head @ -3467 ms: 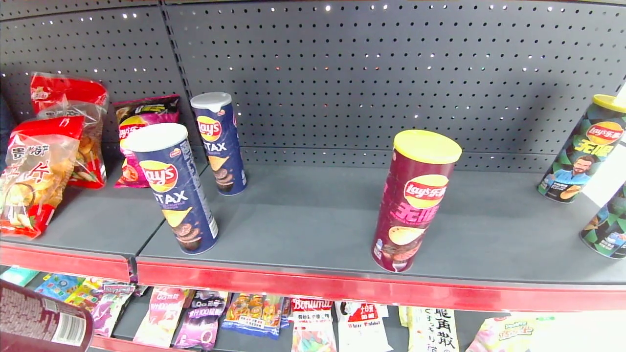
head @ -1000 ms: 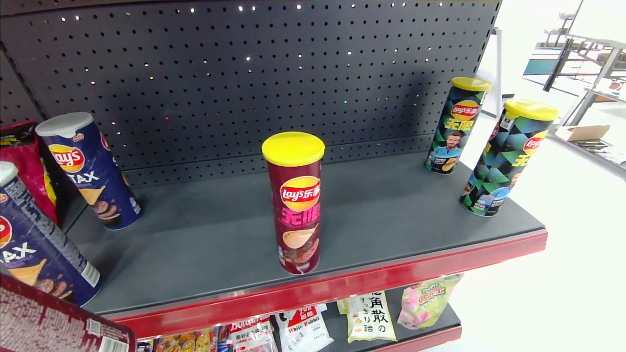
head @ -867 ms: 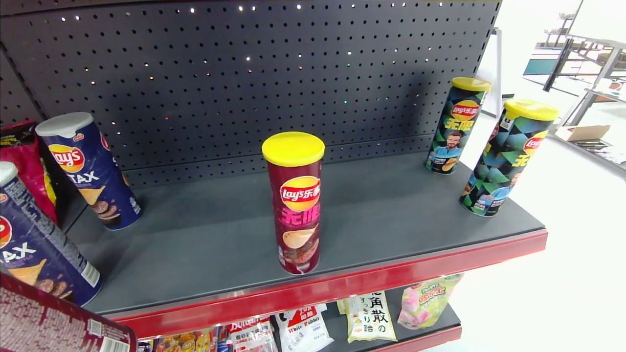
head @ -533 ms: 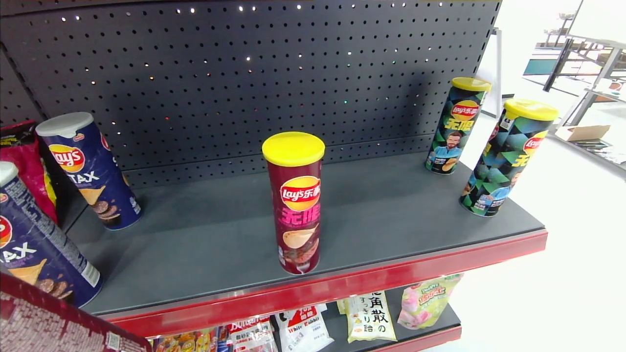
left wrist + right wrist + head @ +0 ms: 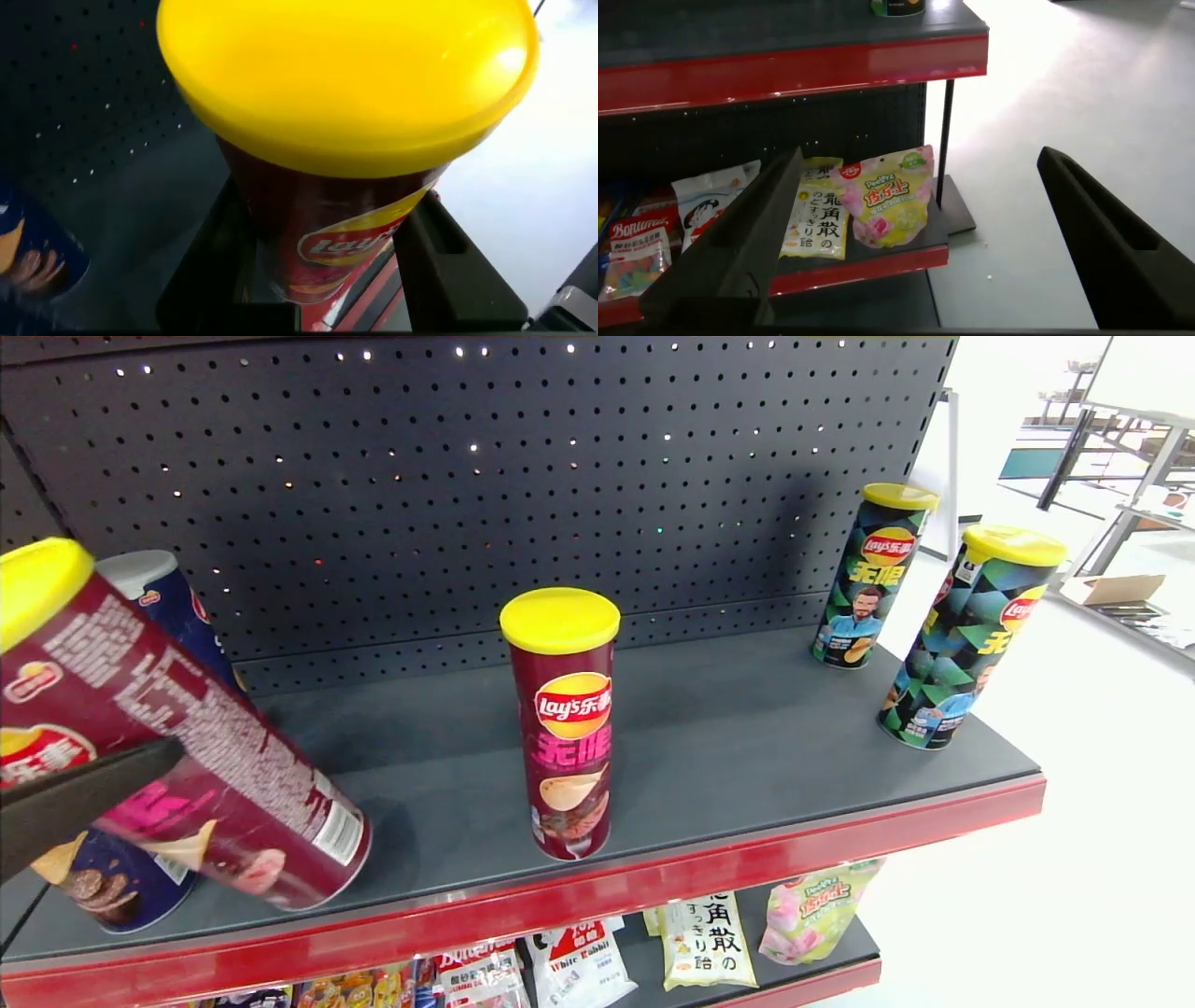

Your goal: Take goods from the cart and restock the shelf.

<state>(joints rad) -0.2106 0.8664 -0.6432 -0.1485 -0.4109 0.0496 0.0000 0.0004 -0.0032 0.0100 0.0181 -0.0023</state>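
Observation:
My left gripper (image 5: 327,285) is shut on a maroon chip can (image 5: 187,737) with a yellow lid (image 5: 37,583). One black finger (image 5: 84,789) crosses the can's side. The can is tilted, lid toward the left, and its base (image 5: 322,859) hangs just above the front left of the grey shelf (image 5: 747,747). In the left wrist view the lid (image 5: 346,75) faces the camera with a finger (image 5: 201,271) on either side of the can. A matching maroon can (image 5: 565,728) stands upright near the shelf's front edge. My right gripper (image 5: 924,247) is open, empty, low beside the lower shelf.
Two blue cans stand at the left, one (image 5: 168,607) behind the held can and one (image 5: 103,887) under it. Two green cans (image 5: 873,579) (image 5: 971,639) stand at the right end. Snack bags (image 5: 887,196) lie on the lower shelf. A pegboard wall (image 5: 560,476) backs the shelf.
The held maroon can has risen from the lower left corner to over the shelf's front left, in front of the blue cans. Before that, the camera swung right along the shelf.

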